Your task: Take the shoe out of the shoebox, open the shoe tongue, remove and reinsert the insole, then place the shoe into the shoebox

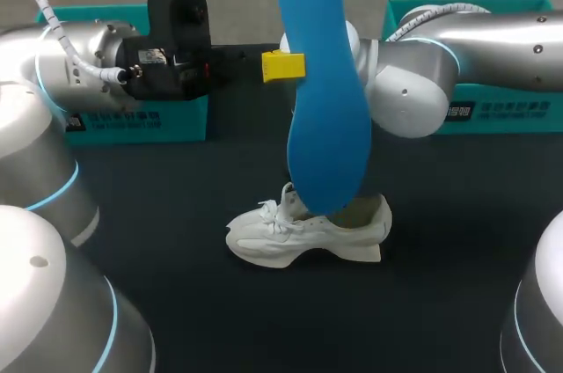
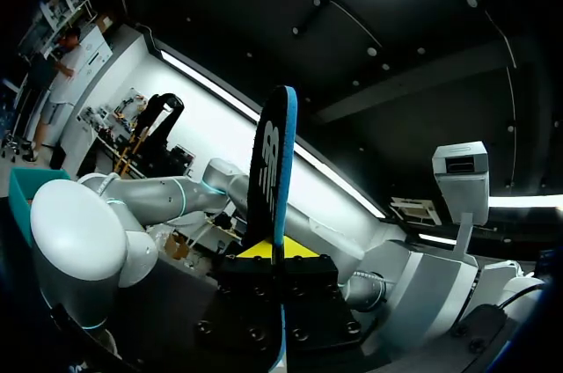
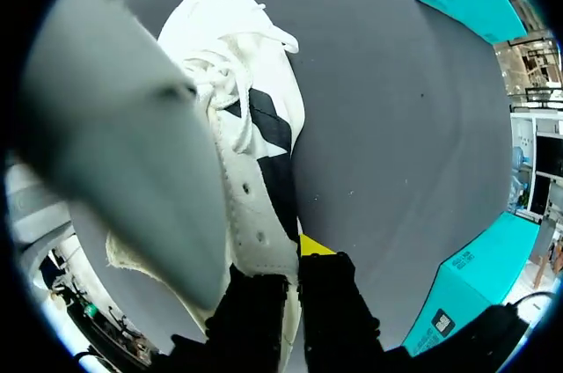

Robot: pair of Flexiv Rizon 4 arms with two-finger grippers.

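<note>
- My left tool (image 1: 287,66) is clenched on the blue insole (image 1: 325,109). It pinches one long edge above the middle, so the insole hangs upright with its lower end toward the white shoe (image 1: 308,232). I cannot tell whether that end touches the shoe.
- My right tool (image 3: 283,263) is clamped on the shoe's side wall by the collar, one finger inside and one outside. It holds the shoe upright on the dark tabletop (image 1: 176,215).
- Risk: I hold the insole by a narrow edge, far from its lower end. The soft sheet could swing or twist in the pinch and miss the opening. It could also buckle on the collar instead of sliding toward the toe.
- Risk: my right finger inside the shoe takes up room there. The insole could jam against it, or push the shoe until it tips or slips from the clamp.
- Risk: the laces (image 1: 274,212) lie at the front of the opening and could snag the leading end.
- In the way: my right arm (image 1: 413,83) crosses just behind the insole, near my left tool, so tilting the insole could knock it.
- Around: the left shoebox (image 1: 132,118) and right shoebox (image 1: 510,113) stand at the back, well apart from the shoe and out of the path.
</note>
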